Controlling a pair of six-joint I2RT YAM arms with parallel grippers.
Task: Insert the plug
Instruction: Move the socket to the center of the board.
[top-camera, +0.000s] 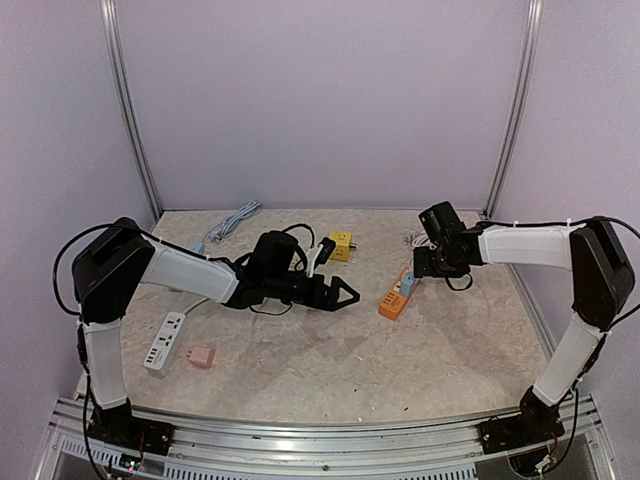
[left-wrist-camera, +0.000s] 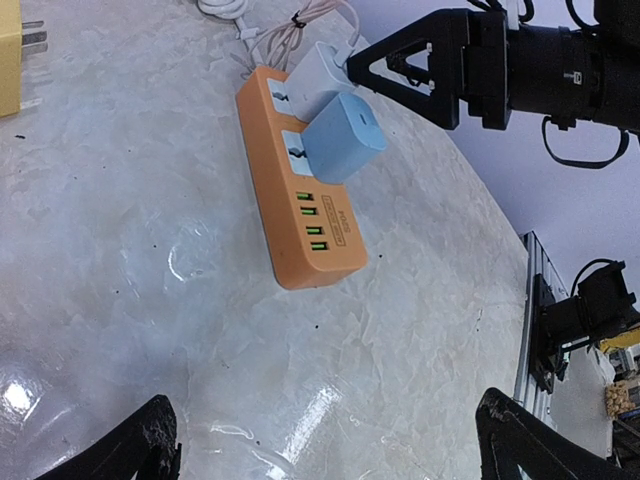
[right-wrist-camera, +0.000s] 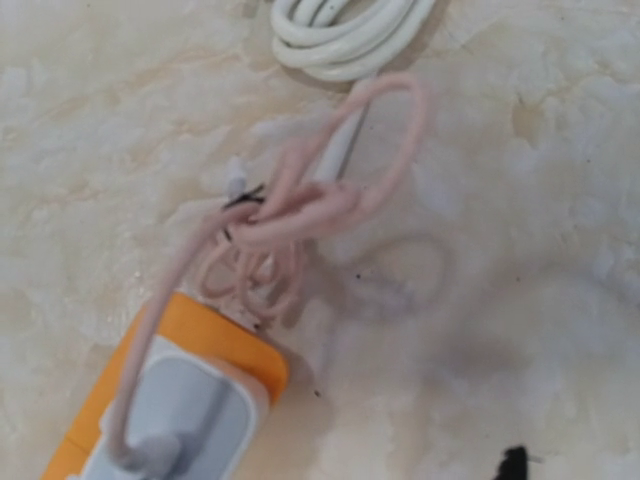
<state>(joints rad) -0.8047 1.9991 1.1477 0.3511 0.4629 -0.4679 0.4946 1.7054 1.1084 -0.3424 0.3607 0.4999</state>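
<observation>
Where the plug lies: white plug (left-wrist-camera: 318, 72) in the far socket of the orange power strip (left-wrist-camera: 290, 230), right of the table's centre; whether it is fully seated cannot be told.
Neighbour: blue adapter (left-wrist-camera: 345, 137) in the next socket, just beside the plug on its near side.
Lead: pink cable (right-wrist-camera: 300, 215) runs off the plug into a loose knot beyond the strip's far end, against a coiled white cord (right-wrist-camera: 345, 30).
Handling, judged: light, rigid plastic shell, smooth and likely slippery. The cable is soft and may tug sideways. The pins need a square, straight push.
Where to hold, judged: across the two flat sides of the plug body, clear of the cable and the adapter.
Strip, judged: light enough to slide or tip when pressed, so bracing would help.
Right gripper (top-camera: 420, 268): one finger tip meets the plug's side in the left wrist view and the other is hidden, so whether the jaws clasp the plug cannot be told.
Right arm pose: elbow high at the right, forearm reaching left, wrist bent down over the strip's far end.
Left gripper (top-camera: 345, 293): jaws spread wide, holding nothing.
Left arm pose: forearm low and level, pointing right at the strip, apart from it.
</observation>
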